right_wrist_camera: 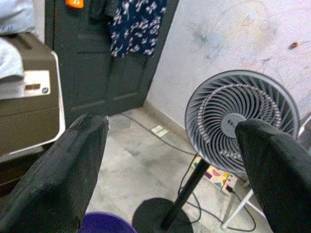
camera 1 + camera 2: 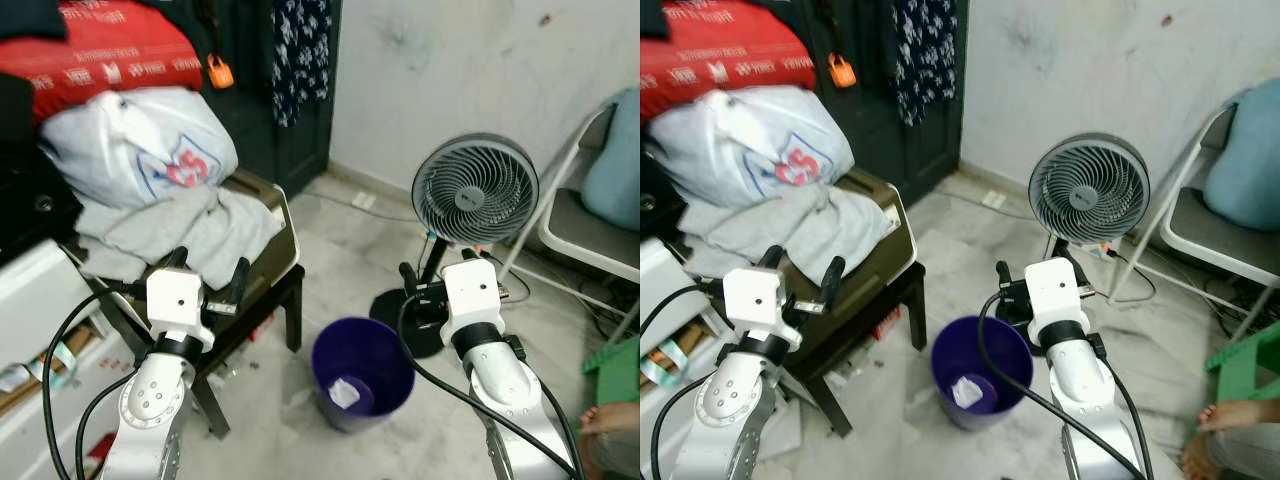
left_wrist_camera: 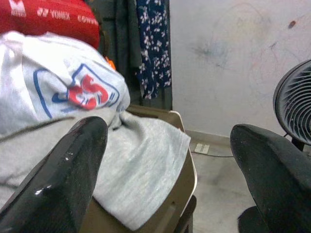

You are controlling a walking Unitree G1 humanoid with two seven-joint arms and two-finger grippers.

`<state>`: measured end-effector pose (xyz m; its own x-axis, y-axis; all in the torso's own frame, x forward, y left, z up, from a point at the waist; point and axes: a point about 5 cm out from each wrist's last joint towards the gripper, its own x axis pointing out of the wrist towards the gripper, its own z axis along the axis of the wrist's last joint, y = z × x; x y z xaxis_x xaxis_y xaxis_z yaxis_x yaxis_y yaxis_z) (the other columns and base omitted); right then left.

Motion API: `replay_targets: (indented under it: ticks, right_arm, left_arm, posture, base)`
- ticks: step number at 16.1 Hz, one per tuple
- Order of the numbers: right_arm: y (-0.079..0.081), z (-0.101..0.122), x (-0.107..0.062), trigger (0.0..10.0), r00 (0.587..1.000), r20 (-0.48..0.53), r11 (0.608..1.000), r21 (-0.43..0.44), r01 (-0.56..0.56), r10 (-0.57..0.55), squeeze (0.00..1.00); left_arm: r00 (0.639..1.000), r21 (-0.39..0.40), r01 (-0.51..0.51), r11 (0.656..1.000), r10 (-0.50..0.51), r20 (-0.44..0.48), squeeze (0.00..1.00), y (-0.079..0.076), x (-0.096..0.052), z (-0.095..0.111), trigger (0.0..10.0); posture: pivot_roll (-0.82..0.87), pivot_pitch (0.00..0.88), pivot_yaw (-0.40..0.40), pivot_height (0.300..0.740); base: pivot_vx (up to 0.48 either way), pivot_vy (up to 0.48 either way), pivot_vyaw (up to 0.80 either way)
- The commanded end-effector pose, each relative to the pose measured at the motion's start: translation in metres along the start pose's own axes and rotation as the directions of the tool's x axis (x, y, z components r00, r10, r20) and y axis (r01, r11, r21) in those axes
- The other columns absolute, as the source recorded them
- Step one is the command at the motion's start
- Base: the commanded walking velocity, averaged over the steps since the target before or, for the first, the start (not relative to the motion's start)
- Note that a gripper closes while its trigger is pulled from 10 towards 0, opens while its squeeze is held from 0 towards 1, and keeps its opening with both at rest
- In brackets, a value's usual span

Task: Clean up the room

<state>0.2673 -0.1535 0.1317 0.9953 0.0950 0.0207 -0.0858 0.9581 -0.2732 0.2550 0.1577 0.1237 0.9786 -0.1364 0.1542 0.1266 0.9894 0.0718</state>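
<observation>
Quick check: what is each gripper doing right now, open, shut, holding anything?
Left gripper: open, holding nothing, fingers spread in front of the grey cloth.
Right gripper: open, holding nothing, raised to the right of the purple bin near the fan.

The round purple plastic bin (image 2: 362, 372) looks smooth, with crumpled white paper (image 2: 345, 392) inside. Left of it, soft matt grey cloth (image 2: 185, 232) drapes a smooth olive-brown case (image 2: 283, 255). The far grey fan (image 2: 475, 189) has a ribbed plastic grille. The pale stone floor (image 2: 330, 265) is mottled and scuffed. The left gripper's black fingers (image 3: 63, 179) shine glossy.
</observation>
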Motion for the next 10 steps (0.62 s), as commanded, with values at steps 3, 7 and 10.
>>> replay_targets:
  ticks: [3,7,10]
  right_arm:
    - [-0.0045,-0.0014,-0.0003,10.0,0.999,-0.002,0.999,0.018,0.034,-0.034,0.0]
    - [-0.006,-0.0048,0.0002,10.0,0.999,-0.027,0.997,0.063,0.047,-0.046,0.0]
    - [-0.0007,-0.0048,0.0012,10.0,0.999,-0.015,0.999,-0.022,0.035,-0.035,0.0]
  left_arm:
    - [0.999,0.0,0.037,0.999,-0.037,0.022,0.0,-0.0049,0.0031,0.0054,10.0]
    - [0.999,-0.002,0.045,0.999,-0.045,0.019,0.0,-0.0065,0.0024,0.005,10.0]
    - [0.998,-0.004,0.059,0.998,-0.059,0.02,0.0,-0.0084,0.0021,0.005,10.0]
  posture:
    - [-0.12,0.012,-0.025,0.74]
    - [-0.12,0.014,-0.022,0.74]
    - [-0.11,0.014,-0.018,0.74]
  base:
    - [0.0,0.0,0.0]
    - [0.187,0.0,0.0]
    - [0.284,0.0,0.0]
